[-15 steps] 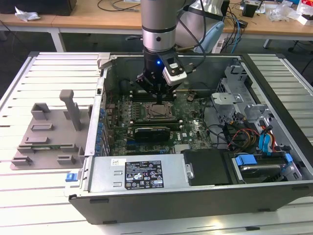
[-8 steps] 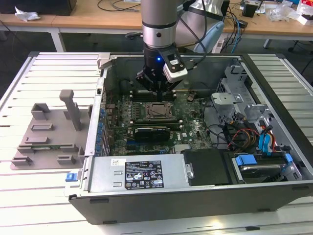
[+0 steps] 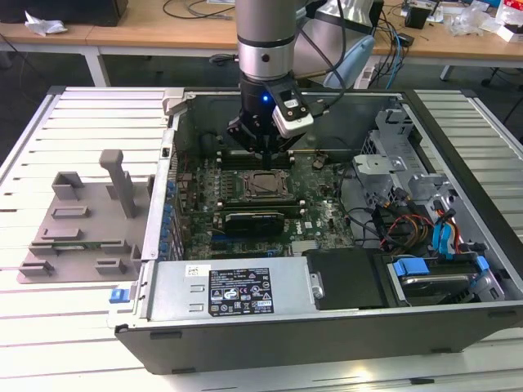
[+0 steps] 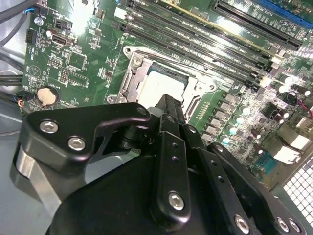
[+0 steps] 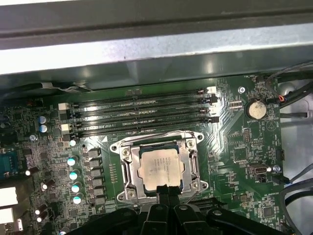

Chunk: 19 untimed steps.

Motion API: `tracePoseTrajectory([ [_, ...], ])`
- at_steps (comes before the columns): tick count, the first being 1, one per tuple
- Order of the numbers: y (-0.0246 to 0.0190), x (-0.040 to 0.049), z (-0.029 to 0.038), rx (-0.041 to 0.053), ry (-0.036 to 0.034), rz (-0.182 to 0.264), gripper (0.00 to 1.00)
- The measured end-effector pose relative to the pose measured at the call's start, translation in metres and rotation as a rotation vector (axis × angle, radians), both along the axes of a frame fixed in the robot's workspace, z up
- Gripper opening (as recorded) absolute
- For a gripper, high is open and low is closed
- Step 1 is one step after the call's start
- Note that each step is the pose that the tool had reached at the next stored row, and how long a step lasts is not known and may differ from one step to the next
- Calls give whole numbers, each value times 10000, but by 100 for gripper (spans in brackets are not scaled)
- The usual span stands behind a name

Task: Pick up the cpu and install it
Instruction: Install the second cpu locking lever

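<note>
One gripper hangs from the arm inside the open computer case, just above the socket frame. In both wrist views its black fingers come together to a narrow tip with no gap showing between them, and nothing is clamped there. The tip hovers above the cpu, not touching the plate.

The cpu lies flat in the socket frame on the green motherboard, its silvery plate facing up, with the metal frame around all four sides. In the second wrist view the cpu is partly covered by the gripper body.

Beyond the socket, on its far side, run four long black memory slots. A round coin battery sits on the board near the slots' end. On the near side of the socket, in the exterior view, lies a long black card. Outside the case, toward the exterior view's left, a grey plastic holder rests on the slatted table.
</note>
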<state>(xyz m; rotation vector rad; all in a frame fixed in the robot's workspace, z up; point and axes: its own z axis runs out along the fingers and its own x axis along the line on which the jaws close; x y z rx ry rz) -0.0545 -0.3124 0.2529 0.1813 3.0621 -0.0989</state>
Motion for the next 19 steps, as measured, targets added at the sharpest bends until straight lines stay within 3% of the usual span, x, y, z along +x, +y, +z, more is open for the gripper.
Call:
tracePoseTrajectory([
  [4, -69, 0, 0, 0, 0, -1, 11],
  [11, -137, 0, 0, 0, 0, 0, 11],
  [14, -225, 0, 0, 0, 0, -1, 11],
  [19, -257, 0, 0, 1, -1, -1, 11],
])
